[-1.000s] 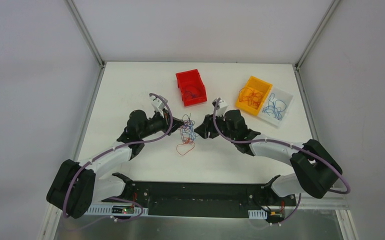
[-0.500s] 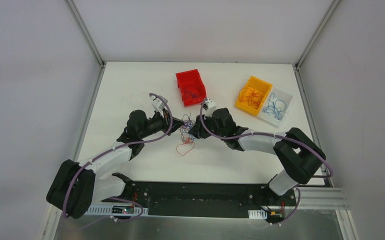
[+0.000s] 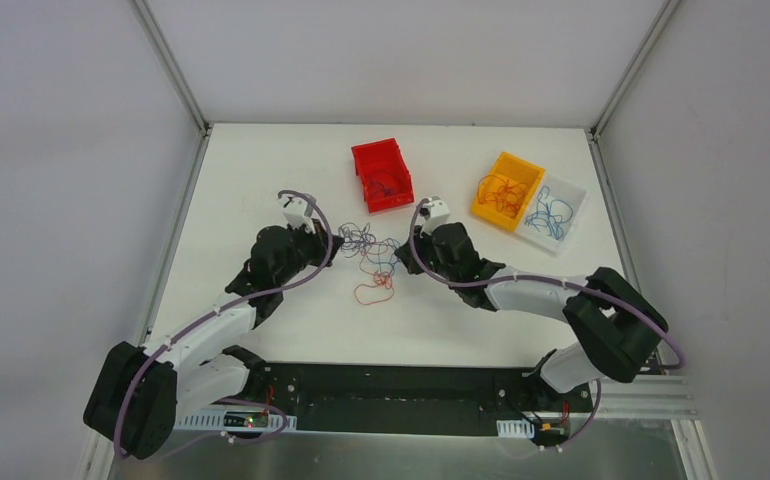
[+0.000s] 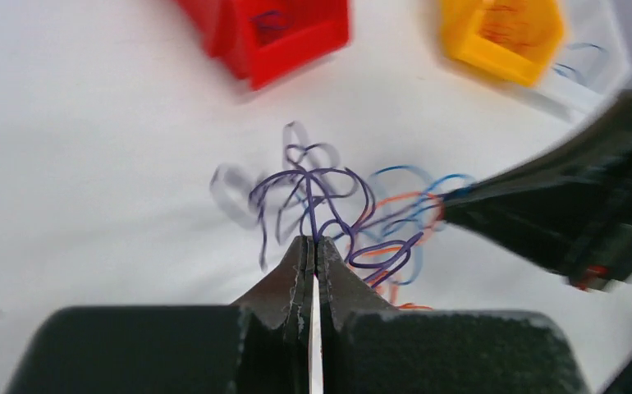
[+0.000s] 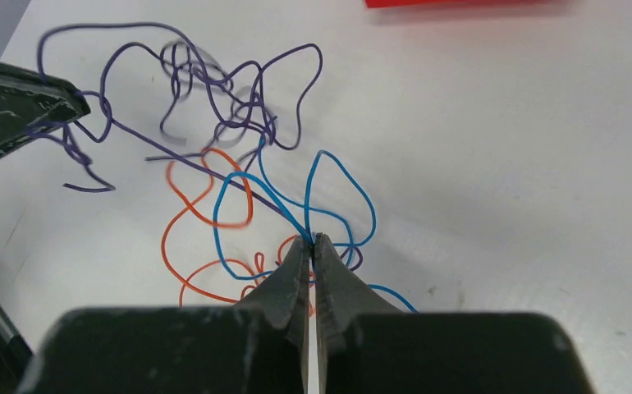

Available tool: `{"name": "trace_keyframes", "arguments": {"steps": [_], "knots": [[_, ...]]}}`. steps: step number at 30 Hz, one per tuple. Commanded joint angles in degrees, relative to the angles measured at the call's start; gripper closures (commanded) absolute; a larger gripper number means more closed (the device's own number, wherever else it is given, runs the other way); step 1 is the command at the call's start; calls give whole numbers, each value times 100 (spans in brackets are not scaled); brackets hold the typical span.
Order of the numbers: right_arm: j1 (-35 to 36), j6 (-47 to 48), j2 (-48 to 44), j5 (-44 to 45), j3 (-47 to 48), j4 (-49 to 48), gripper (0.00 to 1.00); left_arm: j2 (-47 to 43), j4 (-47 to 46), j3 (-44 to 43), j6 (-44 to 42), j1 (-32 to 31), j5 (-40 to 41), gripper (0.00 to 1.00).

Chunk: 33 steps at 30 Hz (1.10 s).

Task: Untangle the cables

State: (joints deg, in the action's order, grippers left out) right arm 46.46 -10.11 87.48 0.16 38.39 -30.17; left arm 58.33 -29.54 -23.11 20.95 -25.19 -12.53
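Two robot arms hold a tangle of cables between them at mid-table, in front of the red bin. The left gripper has its jaws pressed together on dark purple strands, which loop up and away from its tips. The right gripper is likewise clamped, pinching blue wire and a purple strand that runs across to the left gripper. The knot of purple, blue and red-orange wire spreads between the two sets of tips, and a red-orange loop lies on the table on the near side. More thin wires lie sorted in the bins beyond: dark ones in the red bin, red-orange in the yellow bin, blue in the white bin touching it on the right.
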Motion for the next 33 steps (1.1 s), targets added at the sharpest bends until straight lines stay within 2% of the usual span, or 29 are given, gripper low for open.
{"name": "trace_keyframes", "arguments": {"steps": [1,6,8,12,17,19,23,26,29,30,31,32,33], "knots": [[8,-100,-708,1736,-233,-145,100,-166,990,-178,84,-44,2113,100],[-234,-393,-1448,3359,-460,387,100,-110,1679,-372,310,-43,3215,100],[-615,-735,-1743,3752,-429,888,100,-108,1823,-412,397,-39,3436,100],[-1277,-1336,-2342,3608,-614,1353,100,-138,1848,-390,422,-39,3555,100],[-1411,-1301,-2721,3212,-692,1569,100,-164,1788,-408,328,-39,3359,100],[-1419,-1416,-2855,3414,-648,1808,100,-206,1793,-407,286,-41,3303,100],[-1521,-1714,-3321,4090,-415,2763,100,-194,1853,-367,336,-39,3679,100],[-1850,-1948,-3856,4502,-132,3690,100,-84,1990,-456,425,-39,3886,100],[-2231,-1874,-4446,4454,70,4168,100,83,2277,-620,605,-39,4170,100],[-2307,-1761,-4622,4354,109,4197,100,143,2394,-685,662,-39,4264,97],[-2329,-1652,-4782,4232,140,4194,100,189,2537,-769,724,-39,4336,78],[-2328,-1554,-4895,4060,150,4179,100,241,2600,-821,712,-39,4307,63],[-2339,-1458,-4958,3835,164,4121,100,273,2605,-860,645,-39,4161,55]]}}
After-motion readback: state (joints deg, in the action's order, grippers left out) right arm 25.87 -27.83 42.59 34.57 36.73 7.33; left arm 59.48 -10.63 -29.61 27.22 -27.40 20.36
